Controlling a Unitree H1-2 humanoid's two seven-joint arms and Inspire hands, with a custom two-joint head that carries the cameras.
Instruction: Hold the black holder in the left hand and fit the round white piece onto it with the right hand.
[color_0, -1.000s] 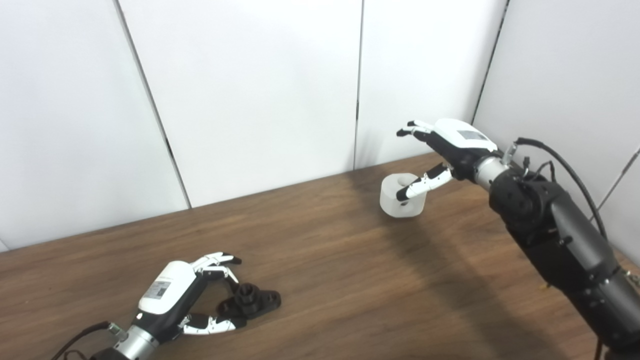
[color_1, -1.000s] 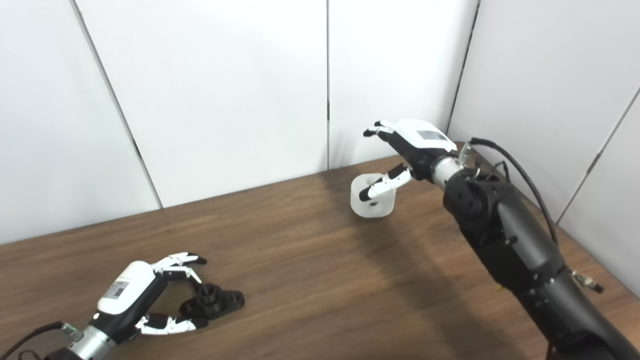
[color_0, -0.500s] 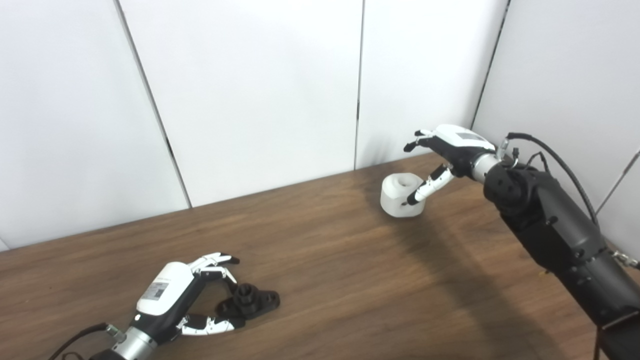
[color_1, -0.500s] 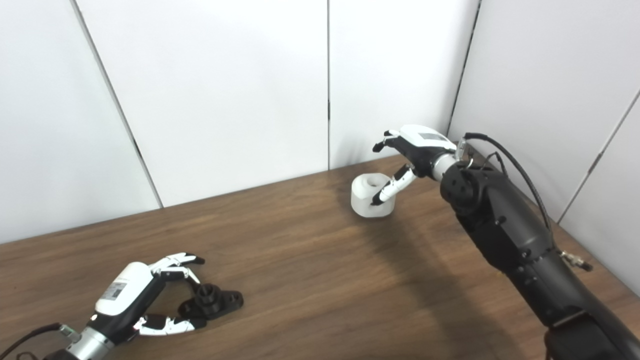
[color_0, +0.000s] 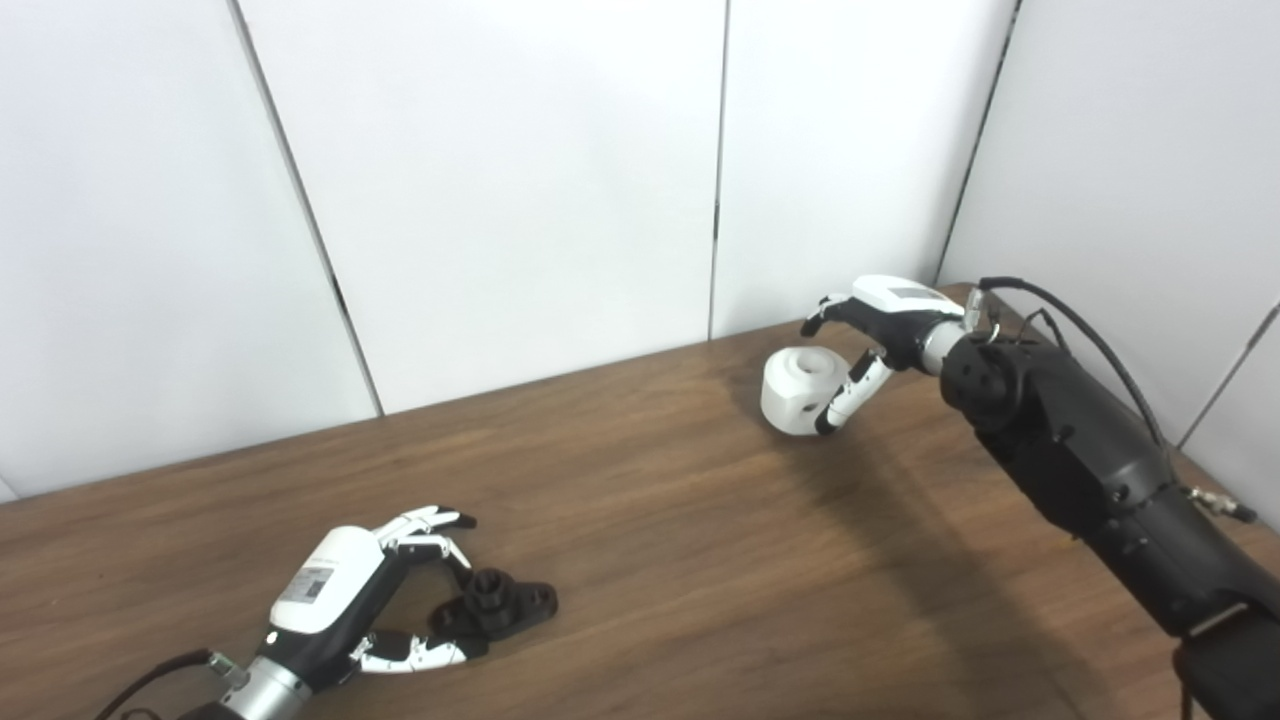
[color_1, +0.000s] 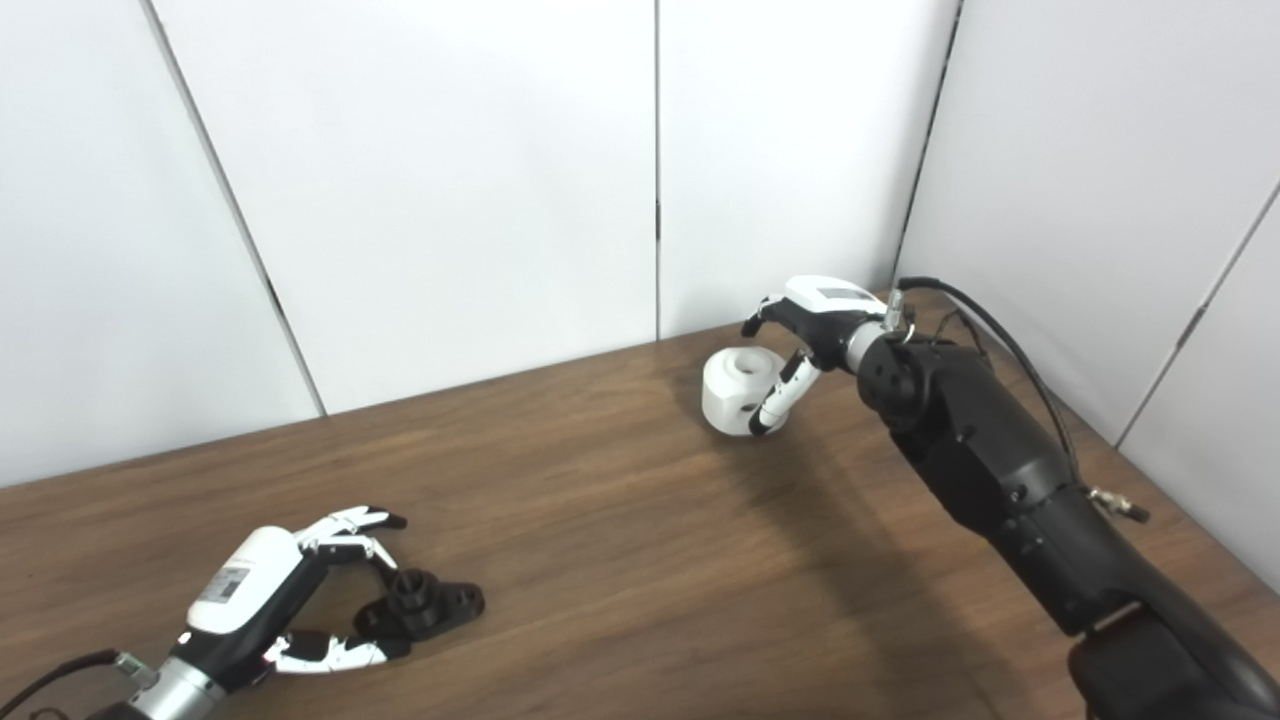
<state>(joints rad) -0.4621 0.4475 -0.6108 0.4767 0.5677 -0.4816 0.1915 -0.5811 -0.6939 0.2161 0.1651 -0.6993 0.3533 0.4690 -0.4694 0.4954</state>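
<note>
The black holder (color_0: 500, 602) lies flat on the wooden table (color_0: 660, 520) at the near left. My left hand (color_0: 345, 592) is open beside it, with fingers arched over its far left side and the thumb along its near left end. The round white piece (color_0: 793, 388) stands at the far right of the table, with a hole in its top and a small one in its side. My right hand (color_0: 882, 318) is open and cupped around it. Its thumb lies against the piece's right side, and its fingers curl above and behind it without closing.
White wall panels (color_0: 520, 180) stand right behind the table's far edge and along the right side, close to my right arm (color_0: 1080, 450). The table's far edge runs just behind the white piece.
My right hand has come down and around the white piece. Its thumb has moved from over the top to the right side. The left hand and the holder have barely moved.
</note>
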